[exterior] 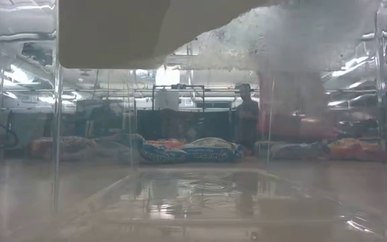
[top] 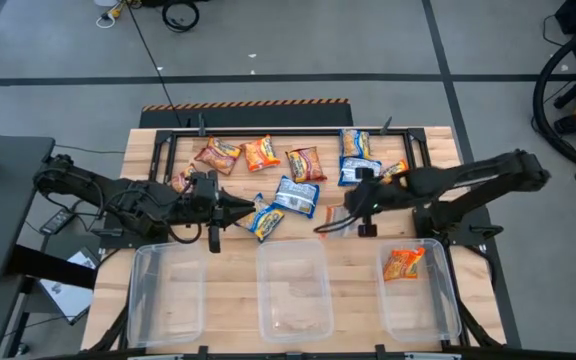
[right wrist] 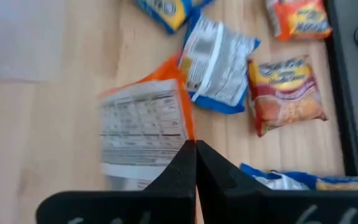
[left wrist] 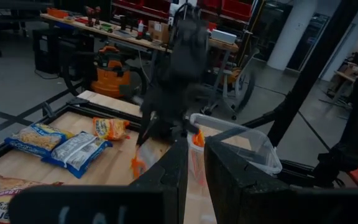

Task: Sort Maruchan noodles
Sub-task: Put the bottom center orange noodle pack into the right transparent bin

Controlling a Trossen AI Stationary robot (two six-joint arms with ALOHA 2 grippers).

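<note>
Your right gripper (right wrist: 194, 146) pinches an orange packet (right wrist: 145, 127) by its edge (lifts clear for binning); left gripper (top: 236, 208) nearly closed, empty.

Two dark, near-black jointed arms; black cables trailing along the left arm; right gripper (right wrist: 195, 163) has flat matte-black tapered fingers; left gripper (left wrist: 194, 177) has tapered black fingers.

Small crinkly noodle packets (top: 268, 168) lie flat and spread over the upper middle of the frame, orange ones and blue-and-white ones. One orange packet (top: 403, 263) rests in the lower right (a bit tilted). Another orange packet (right wrist: 146, 127) hangs from the right gripper, its white label side showing.
</note>
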